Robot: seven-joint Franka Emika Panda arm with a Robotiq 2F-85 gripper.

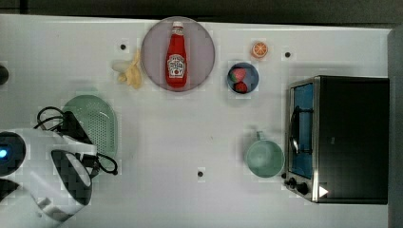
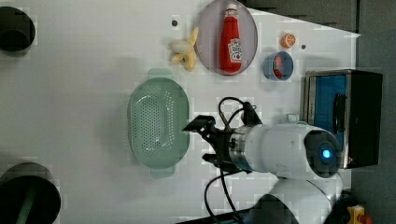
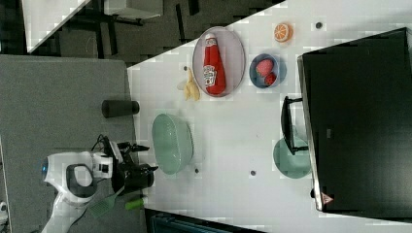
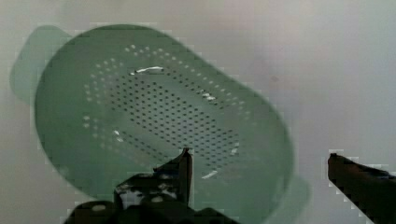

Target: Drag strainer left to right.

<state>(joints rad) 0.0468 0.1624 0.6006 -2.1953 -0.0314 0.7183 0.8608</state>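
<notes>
The hand (image 2: 198, 140) is seen released, with its two fingers (image 4: 180, 170) spread wide and nothing held between them. In the left view it is placed just beside the right rim of the strainer (image 2: 159, 122), with one fingertip at the rim's edge; the rim is not touched, as the hand is still well above it. In the wrist view one finger is seen over the inside of the strainer and the other over the bare worktop (image 1: 190, 142) outside it, so the rim seems to be straddled from above, but this is a judgement. The strainer is found at the top view's left, resting flat on the worktop, partly covered by the arm. Further out, a peeled banana (image 1: 130, 72) and a grey plate (image 1: 152, 52) with a ketchup bottle (image 1: 176, 58) are seen at the far side. A small blue bowl (image 1: 243, 77) with strawberries and an orange slice (image 1: 259, 49) are placed further to the top view's right. A green mug (image 1: 264, 158) and a toaster oven (image 1: 342, 137) are found at the top view's right, well apart from the strainer. The task is judged to be at its very beginning: the approach is still under way, but no grip is made and the strainer is not yet dragged. The lowering, the closing on the rim and the whole drag across the free middle of the worktop are left.
</notes>
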